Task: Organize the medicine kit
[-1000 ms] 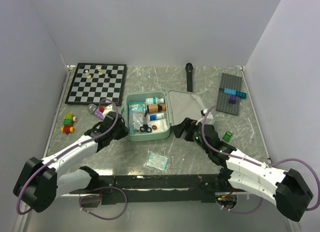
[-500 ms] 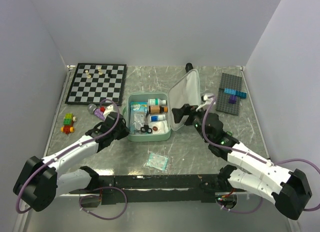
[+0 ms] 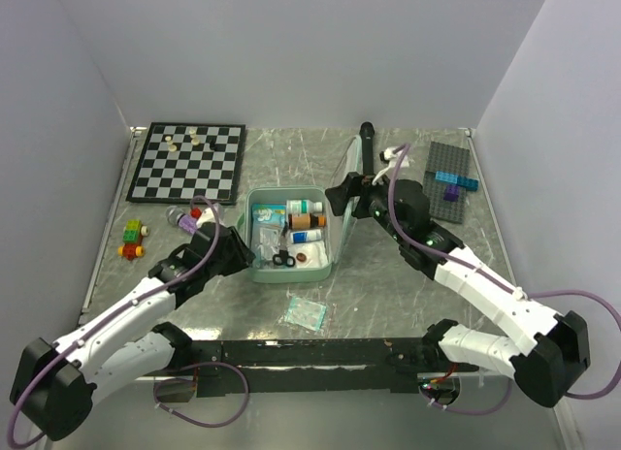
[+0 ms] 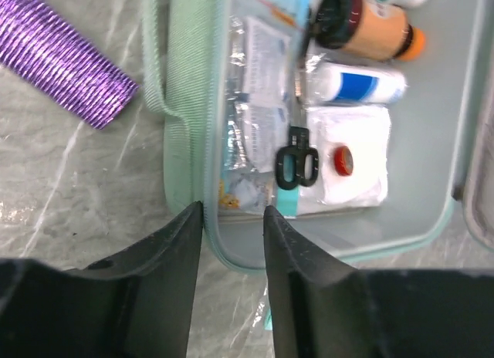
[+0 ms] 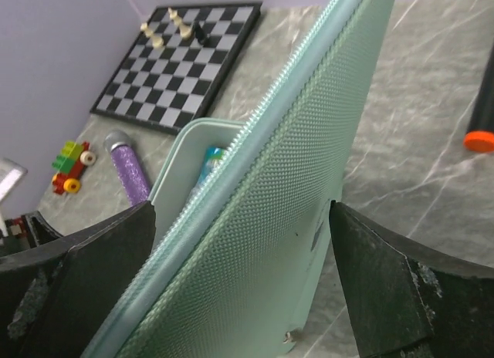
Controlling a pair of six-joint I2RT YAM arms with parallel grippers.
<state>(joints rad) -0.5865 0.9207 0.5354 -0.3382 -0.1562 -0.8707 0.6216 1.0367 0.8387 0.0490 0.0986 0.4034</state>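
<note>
Left claw (image 4: 233, 215): fingers narrowly parted, astride the near left wall of the medicine kit (image 3: 306, 273). Wall runs up between the two fingers; cannot tell whether they pinch it or merely straddle it.

Right claw (image 5: 241, 211): fingers spread wide at the kit's right side. The lid (image 5: 309, 142) stands tilted up on edge and crosses the gap between them. No pinch seen.

Medicine kit: mint-green, tray open, mid-table.

Inside the kit:
- black scissors (image 4: 297, 163) near the front wall
- white pad (image 4: 355, 180) just right of them, with a small red round item (image 4: 342, 160) on it
- clear sachets (image 4: 258, 103) along the left wall
- white tube with blue label (image 4: 359, 86) behind the pad
- brown bottle (image 4: 370, 22) behind that

Outside the kit:
- purple glitter cylinder (image 4: 62, 61) lies just left of it
- toy brick car (image 3: 132, 239) farther left
- chessboard (image 3: 186, 161) behind and left, with a few pieces at its far edge
- black microphone (image 3: 368, 144) behind the lid
- grey baseplate (image 3: 448, 178) with coloured bricks well to the right
- one loose sachet (image 3: 304, 314) on the table (image 3: 291, 159) in front of the kit
</note>
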